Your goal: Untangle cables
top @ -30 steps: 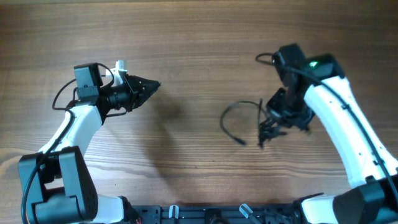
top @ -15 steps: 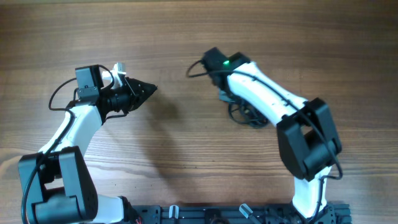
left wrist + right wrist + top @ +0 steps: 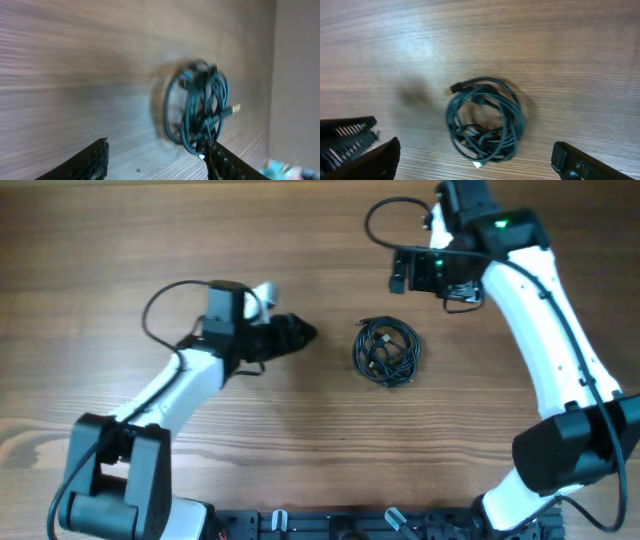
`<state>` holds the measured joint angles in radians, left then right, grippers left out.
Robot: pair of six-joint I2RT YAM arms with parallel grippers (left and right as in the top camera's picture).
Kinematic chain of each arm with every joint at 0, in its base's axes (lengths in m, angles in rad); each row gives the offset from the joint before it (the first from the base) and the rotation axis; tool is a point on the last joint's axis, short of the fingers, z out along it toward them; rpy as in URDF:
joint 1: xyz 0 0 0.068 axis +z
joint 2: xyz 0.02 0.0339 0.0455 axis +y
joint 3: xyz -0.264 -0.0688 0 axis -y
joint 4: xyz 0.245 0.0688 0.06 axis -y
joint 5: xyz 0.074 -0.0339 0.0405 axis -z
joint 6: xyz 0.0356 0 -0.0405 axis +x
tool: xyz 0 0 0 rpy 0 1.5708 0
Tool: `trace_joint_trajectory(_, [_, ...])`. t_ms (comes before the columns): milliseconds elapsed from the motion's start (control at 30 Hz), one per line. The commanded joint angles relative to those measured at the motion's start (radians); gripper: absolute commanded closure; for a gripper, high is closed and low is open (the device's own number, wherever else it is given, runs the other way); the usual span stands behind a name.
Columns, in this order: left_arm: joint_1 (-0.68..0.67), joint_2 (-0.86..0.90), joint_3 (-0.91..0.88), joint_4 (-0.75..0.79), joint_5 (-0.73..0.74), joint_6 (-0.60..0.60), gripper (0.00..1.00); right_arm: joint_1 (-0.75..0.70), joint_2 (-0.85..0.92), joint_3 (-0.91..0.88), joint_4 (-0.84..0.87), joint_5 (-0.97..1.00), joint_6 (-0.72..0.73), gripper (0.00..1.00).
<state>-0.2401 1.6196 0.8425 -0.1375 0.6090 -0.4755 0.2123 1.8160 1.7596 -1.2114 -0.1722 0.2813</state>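
Observation:
The cables lie as one small coiled black bundle on the wooden table, right of centre. My left gripper sits just left of the bundle, pointing at it. In the left wrist view the cables lie just ahead of the open left gripper, and its right finger reaches the coil's near edge. My right gripper hovers behind the bundle, well above the table. In the right wrist view the right gripper stands wide open over the cables with nothing between its fingers.
Bare wood table surrounds the bundle. A thick black cable fixed to the right arm loops at the back, and another loops off the left arm. The arm bases stand at the front edge.
The right gripper let go of the cables and rose toward the back, now wide open. The cables lie coiled on the table. The left arm swung right to the bundle and opened.

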Motion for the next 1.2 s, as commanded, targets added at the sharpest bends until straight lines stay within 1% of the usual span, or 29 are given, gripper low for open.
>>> trace_joint_trajectory(0, [-0.146, -0.002, 0.001, 0.043, -0.233, -0.016, 0.34, -0.06, 0.011, -0.073, 0.034, -0.208, -0.139, 0.0])
trace_joint_trajectory(100, [-0.288, 0.04, 0.001, 0.143, -0.334, -0.086, 0.34, -0.069, 0.011, -0.151, 0.082, -0.242, -0.159, 0.0])
trace_joint_trajectory(133, [-0.324, 0.078, 0.001, 0.193, -0.345, -0.119, 0.33, -0.07, 0.011, -0.179, 0.098, -0.268, -0.193, 0.0])
trace_joint_trajectory(167, [-0.34, 0.115, 0.01, 0.224, -0.345, -0.138, 0.33, -0.07, 0.011, -0.192, 0.106, -0.282, -0.208, 0.0])
trace_joint_trajectory(267, [-0.354, 0.206, 0.074, 0.224, -0.337, -0.138, 0.33, -0.07, 0.011, -0.197, 0.114, -0.286, -0.238, 0.0])
trace_joint_trajectory(300, [-0.355, 0.227, 0.08, 0.226, -0.338, -0.14, 0.35, -0.07, 0.011, -0.197, 0.116, -0.302, -0.252, 0.0])
trace_joint_trajectory(400, [-0.356, 0.282, 0.08, 0.227, -0.366, -0.139, 0.38, -0.07, 0.011, -0.197, 0.119, -0.418, -0.323, 0.0])
trace_joint_trajectory(467, [-0.356, 0.288, 0.08, 0.228, -0.368, -0.139, 0.51, -0.07, 0.011, -0.197, 0.118, -0.515, -0.397, 0.0])
trace_joint_trajectory(500, [-0.356, 0.288, 0.08, 0.232, -0.367, -0.139, 0.64, -0.07, 0.011, -0.197, 0.117, -0.578, -0.443, 0.0])
trace_joint_trajectory(533, [-0.356, 0.288, 0.08, 0.224, -0.368, -0.138, 0.79, -0.07, 0.011, -0.197, 0.118, -0.592, -0.443, 0.0])
trace_joint_trajectory(567, [-0.349, 0.285, 0.081, 0.202, -0.379, -0.135, 0.9, -0.07, 0.011, -0.197, 0.117, -0.592, -0.44, 0.0])
trace_joint_trajectory(600, [-0.331, 0.271, 0.086, 0.164, -0.411, -0.135, 0.95, -0.07, 0.011, -0.197, 0.114, -0.592, -0.44, 0.0])
trace_joint_trajectory(667, [-0.27, 0.196, 0.13, 0.0, -0.446, -0.135, 0.96, -0.07, 0.011, -0.198, 0.114, -0.586, -0.44, 0.0])
trace_joint_trajectory(700, [-0.249, 0.155, 0.156, -0.078, -0.442, -0.122, 0.96, -0.07, 0.011, -0.198, 0.114, -0.584, -0.442, 0.0])
trace_joint_trajectory(733, [-0.246, 0.127, 0.192, -0.145, -0.426, -0.063, 0.92, -0.07, 0.011, -0.198, 0.117, -0.584, -0.443, 0.0])
trace_joint_trajectory(767, [-0.247, 0.125, 0.232, -0.206, -0.404, -0.024, 0.84, -0.072, 0.011, -0.197, 0.129, -0.584, -0.434, 0.0])
trace_joint_trajectory(800, [-0.246, 0.15, 0.309, -0.315, -0.381, -0.013, 0.73, -0.087, 0.011, -0.197, 0.159, -0.584, -0.4, 0.0])
trace_joint_trajectory(833, [-0.245, 0.204, 0.442, -0.446, -0.344, 0.037, 0.57, -0.122, 0.011, -0.196, 0.203, -0.597, -0.331, 0.0])
trace_joint_trajectory(867, [-0.247, 0.248, 0.539, -0.512, -0.346, 0.061, 0.48, -0.152, 0.011, -0.196, 0.228, -0.644, -0.304, 0.0])
trace_joint_trajectory(933, [-0.252, 0.303, 0.629, -0.511, -0.345, 0.068, 0.4, -0.189, 0.011, -0.196, 0.232, -0.639, -0.279, 0.0])
trace_joint_trajectory(967, [-0.261, 0.335, 0.632, -0.472, -0.344, 0.051, 0.36, -0.233, 0.011, -0.196, 0.232, -0.541, -0.192, 0.0])
trace_joint_trajectory(1000, [-0.269, 0.361, 0.632, -0.47, -0.341, 0.035, 0.36, -0.266, 0.011, -0.197, 0.232, -0.513, -0.171, 0.0])
trace_joint_trajectory(1067, [-0.303, 0.434, 0.631, -0.464, -0.294, 0.032, 0.34, -0.354, 0.011, -0.198, 0.219, -0.52, -0.174, 0.0])
trace_joint_trajectory(1100, [-0.328, 0.47, 0.631, -0.447, -0.284, 0.056, 0.34, -0.383, 0.011, -0.198, 0.214, -0.52, -0.174, 0.0])
trace_joint_trajectory(1167, [-0.365, 0.507, 0.631, -0.428, -0.285, 0.074, 0.33, -0.397, 0.011, -0.198, 0.203, -0.519, -0.19, 0.0])
